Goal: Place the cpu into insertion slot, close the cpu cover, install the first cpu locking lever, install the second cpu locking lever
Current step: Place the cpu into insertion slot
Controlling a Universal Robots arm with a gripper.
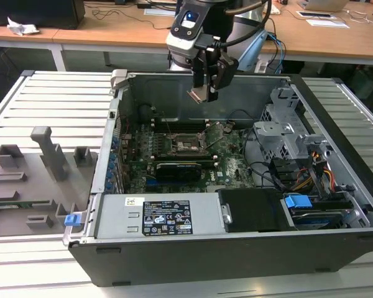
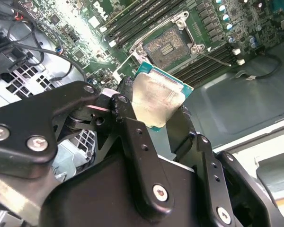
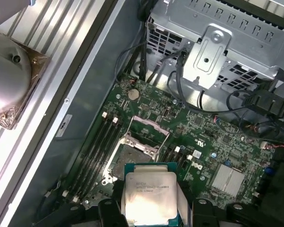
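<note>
My gripper [image 1: 206, 84] hangs above the open computer case, shut on the cpu [image 1: 199, 94]. In both wrist views the cpu [image 2: 158, 101] [image 3: 149, 196] is a silvery square chip with a green edge, clamped between the two black fingers [image 2: 125, 92]. The insertion slot [image 1: 188, 144] [image 2: 165, 45] [image 3: 132, 157] lies below it on the green board, its dark pin field bare. The cpu cover [image 3: 147, 132] stands flipped open at the slot's edge nearest the drive cage. A thin lever rod [image 2: 217, 57] sticks out beside the slot.
A long black card [image 1: 180, 169] lies just in front of the slot. A grey drive cage [image 1: 286, 133] with cables stands at the exterior view's right. The power supply [image 1: 161, 214] spans the front. A grey fixture plate [image 1: 31, 174] sits outside the case at the exterior view's left.
</note>
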